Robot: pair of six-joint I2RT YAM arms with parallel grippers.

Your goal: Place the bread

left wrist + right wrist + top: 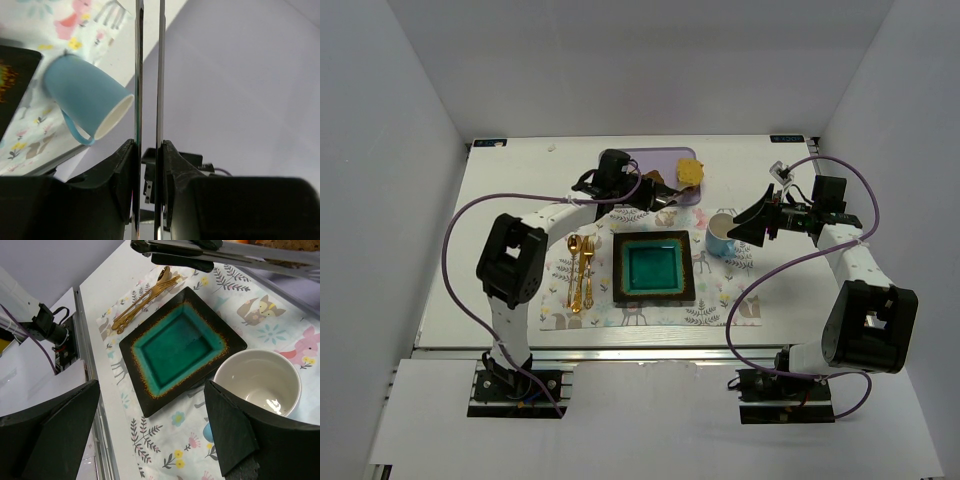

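The bread (690,170), a golden-yellow slice, lies at the right end of the purple tray (665,158) at the back of the table. My left gripper (632,188) reaches to the tray's near edge and is shut on metal tongs (161,75), whose two thin blades run straight out between my fingers (122,170). The tongs also show in the right wrist view (225,252); their tips are close together, with nothing visibly between them. The square teal plate (654,267) with its dark rim sits on the patterned placemat (720,300). My right gripper (760,225) is open and empty beside the cup.
A blue cup (720,235) with a white inside stands right of the plate and shows in the right wrist view (257,382). Gold cutlery (580,270) lies left of the plate. A dark brown bun (655,180) and a small glazed roll (667,215) sit on the tray.
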